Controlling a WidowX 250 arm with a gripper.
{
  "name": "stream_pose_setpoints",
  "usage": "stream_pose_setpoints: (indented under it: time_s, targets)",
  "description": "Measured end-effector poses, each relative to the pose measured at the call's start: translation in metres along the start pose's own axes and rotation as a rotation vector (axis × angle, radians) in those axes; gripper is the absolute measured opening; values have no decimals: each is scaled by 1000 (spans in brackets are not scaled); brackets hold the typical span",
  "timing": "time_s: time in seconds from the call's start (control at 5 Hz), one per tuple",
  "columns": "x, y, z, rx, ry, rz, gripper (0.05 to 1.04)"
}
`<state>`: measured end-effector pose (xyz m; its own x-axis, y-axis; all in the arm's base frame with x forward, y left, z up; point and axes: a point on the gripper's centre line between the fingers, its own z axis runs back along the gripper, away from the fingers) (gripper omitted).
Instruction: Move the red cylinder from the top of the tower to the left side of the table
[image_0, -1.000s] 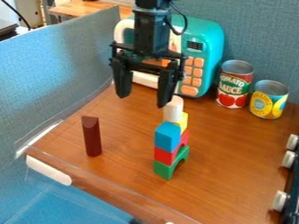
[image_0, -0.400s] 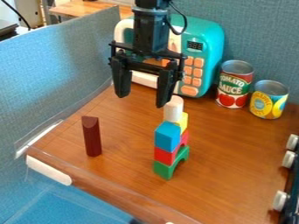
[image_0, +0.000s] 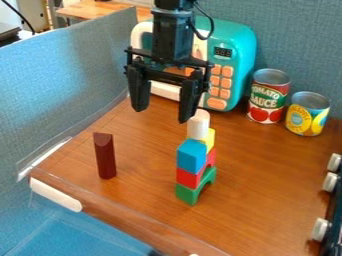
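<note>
Claw: we see the claw (image_0: 163, 115) with its fingers apart and nothing between them, so it supports no load.
Red cylinder: the red cylinder (image_0: 105, 159) stands upright on the table (image_0: 267, 180), below and left of the claw; we judge this its goal, well apart from the tower (image_0: 192, 157).
Tower top: a white cylinder (image_0: 198, 125), below and right of the claw.
Our caution: we should lift clear, lest we topple the stack.
</note>
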<state>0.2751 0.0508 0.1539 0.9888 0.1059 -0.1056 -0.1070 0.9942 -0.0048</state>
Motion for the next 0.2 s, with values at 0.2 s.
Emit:
stream_pose_setpoints:
  time_s: [0.2]
  targets:
    - [0, 0, 0, 0, 0, 0, 1001]
